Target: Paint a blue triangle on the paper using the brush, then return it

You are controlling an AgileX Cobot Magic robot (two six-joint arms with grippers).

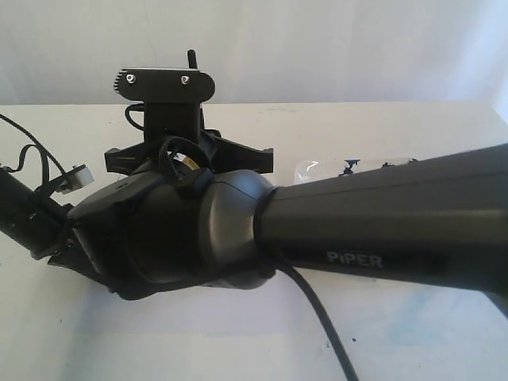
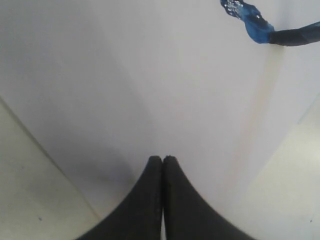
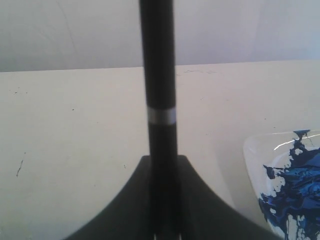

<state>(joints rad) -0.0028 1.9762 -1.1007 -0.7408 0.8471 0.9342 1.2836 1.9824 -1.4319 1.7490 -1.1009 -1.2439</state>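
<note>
**Loaded brush, bare paper: blotting and slipping are the risks**

Exterior view: the right arm (image 1: 397, 214) is reaching across and blocking nearly everything. Only a sliver of the plate (image 1: 313, 169) is showing beyond it. Both grippers, the brush and the paper are hiding behind it. The left arm (image 1: 24, 206) is showing at the left edge, close beside the right arm, so a knock between the arms is a risk.

Left wrist view: the left gripper (image 2: 162, 160) is resting with its jaws pressed together on nothing, low over the paper (image 2: 150, 75). The brush (image 2: 295, 37) is coming in well ahead of the fingertips and off to one side, its bristles carrying a thick blue blob. Whether the tip is touching the sheet I cannot tell. No triangle is showing on the stretch of paper in view. That heavy load is likely to be pooling into a blotch rather than a line. If nothing is pinning the sheet, it may be sliding with the stroke.

Right wrist view: the right gripper (image 3: 162, 159) is clamping the brush's black handle, which is running straight out between the fingers past a silver band, its tip out of frame. The plate (image 3: 260, 160) with its paint (image 3: 295, 185) is lying just beside the hand on the table (image 3: 75, 125). With so much handle ahead of the grip, pressing down may be twisting or sliding the brush in the jaws, bending the triangle's sides
</note>
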